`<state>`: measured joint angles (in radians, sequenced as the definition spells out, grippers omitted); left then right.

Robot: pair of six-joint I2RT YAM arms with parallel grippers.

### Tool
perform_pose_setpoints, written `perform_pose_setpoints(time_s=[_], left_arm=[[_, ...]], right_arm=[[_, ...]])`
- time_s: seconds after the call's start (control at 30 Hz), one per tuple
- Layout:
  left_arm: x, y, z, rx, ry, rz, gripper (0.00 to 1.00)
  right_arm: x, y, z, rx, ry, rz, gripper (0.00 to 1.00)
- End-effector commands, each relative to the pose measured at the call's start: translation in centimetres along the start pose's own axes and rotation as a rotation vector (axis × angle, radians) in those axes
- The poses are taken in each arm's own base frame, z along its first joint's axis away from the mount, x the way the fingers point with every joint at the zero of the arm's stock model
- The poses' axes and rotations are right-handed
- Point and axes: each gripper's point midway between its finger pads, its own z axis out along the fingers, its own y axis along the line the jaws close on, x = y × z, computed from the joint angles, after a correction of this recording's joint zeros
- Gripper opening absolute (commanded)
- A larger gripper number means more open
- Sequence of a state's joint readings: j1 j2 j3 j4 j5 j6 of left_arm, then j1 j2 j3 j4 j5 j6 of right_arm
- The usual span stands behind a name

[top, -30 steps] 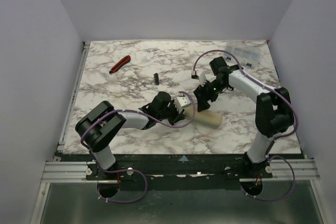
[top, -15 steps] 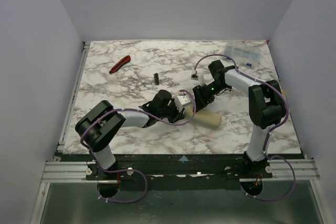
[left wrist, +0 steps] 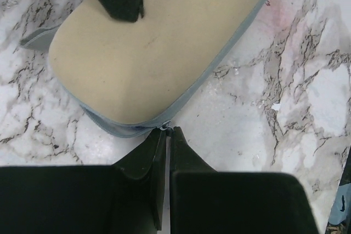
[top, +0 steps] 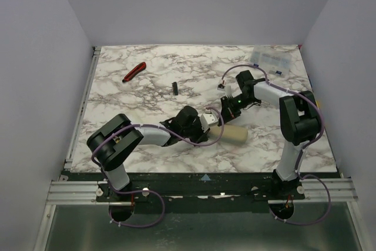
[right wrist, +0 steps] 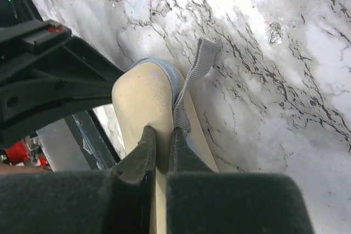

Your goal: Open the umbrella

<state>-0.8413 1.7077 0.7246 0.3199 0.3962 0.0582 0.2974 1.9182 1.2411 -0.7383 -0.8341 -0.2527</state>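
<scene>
Top external view: a white marble table [top: 117, 104] with dark veins sits boxed in by plain pale walls [top: 194, 4] on three sides. A red-handled cutter [top: 134, 72] lies toward its far left. The umbrella [top: 235, 134], a short cream roll, lies flat right of the middle. The left gripper [top: 212, 123] is closed, nipping the umbrella's grey edge seam. The right gripper [top: 228, 113] is clamped on the cream fabric beside a grey strap [right wrist: 197, 64].
</scene>
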Motion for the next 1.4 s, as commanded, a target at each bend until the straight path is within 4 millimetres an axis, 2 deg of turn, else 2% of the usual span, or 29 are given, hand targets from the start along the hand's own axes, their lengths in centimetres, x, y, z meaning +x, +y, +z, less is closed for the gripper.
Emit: perform_pose_setpoints(time_s=[0.0, 0.13, 0.43, 0.57, 0.73, 1.0, 1.17, 1.37], left_arm=[[-3.0, -2.4, 1.1, 0.058, -0.083, 0.034, 0.00], [-3.4, -2.3, 0.8, 0.046, -0.091, 0.025, 0.00], [-5.4, -2.0, 1.1, 0.033, -0.098, -0.035, 0.00], [-5.1, -1.5, 1.7, 0.018, -0.064, -0.028, 0.00], [-4.9, -2.0, 2.2, 0.053, -0.041, -0.009, 0.00], [-2.8, -4.9, 2.8, 0.120, 0.011, 0.101, 0.00], [-1.3, -7.1, 2.8, 0.171, 0.044, 0.164, 0.00], [1.0, -6.7, 2.2, 0.175, 0.114, 0.162, 0.00]], right_arm=[[-0.9, -0.4, 1.3, 0.020, -0.052, -0.023, 0.00], [-1.4, -1.0, 1.0, 0.076, -0.087, -0.031, 0.00], [-4.3, -2.4, -0.5, 0.220, -0.277, 0.026, 0.00], [-5.4, -3.6, -1.3, 0.290, -0.361, 0.079, 0.00], [-6.2, -4.9, -2.0, 0.365, -0.445, 0.160, 0.00], [-7.4, -6.4, -3.3, 0.443, -0.589, 0.262, 0.00], [-6.1, -7.7, -3.7, 0.511, -0.607, 0.308, 0.00], [-3.8, -8.8, -4.8, 0.561, -0.595, 0.356, 0.00]])
